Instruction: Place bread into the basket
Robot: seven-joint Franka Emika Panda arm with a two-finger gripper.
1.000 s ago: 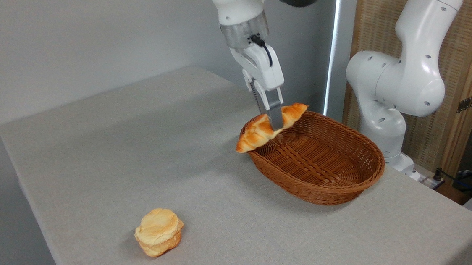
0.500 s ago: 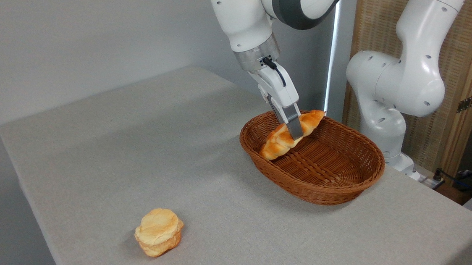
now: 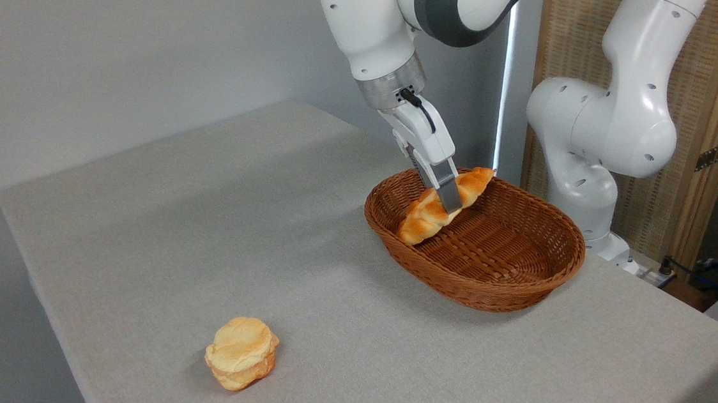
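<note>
My gripper (image 3: 447, 199) has its two fingers set across the middle of the bread (image 3: 442, 205), one finger lying flat on the near face of the loaf and the other hidden behind it, so I read the grip as opening at the crust at about mid-length. I take that mid-length hold to be deliberate: it balances the loaf so neither pointed end droops far, and it leaves both ends free to settle. The bread sits inside the outline of the basket (image 3: 522, 288), over its left half, with the lower tip down near the woven floor by the left wall; I cannot tell whether that tip is touching the weave or just above it. The long axis runs on a diagonal, lower-left to upper-right, the lower end pointing toward me and the left rim, the upper end rising to about the height of the far rim. That tilt follows the slant of my wrist, which comes in from the upper left. The basket's own long axis runs roughly left to right, so the loaf lies somewhat across it, yet it should fit. I judge the release is under way, with little drop. The small round bun (image 3: 241, 353) lies well apart on the table (image 3: 171, 225) near the front edge, untouched.
</note>
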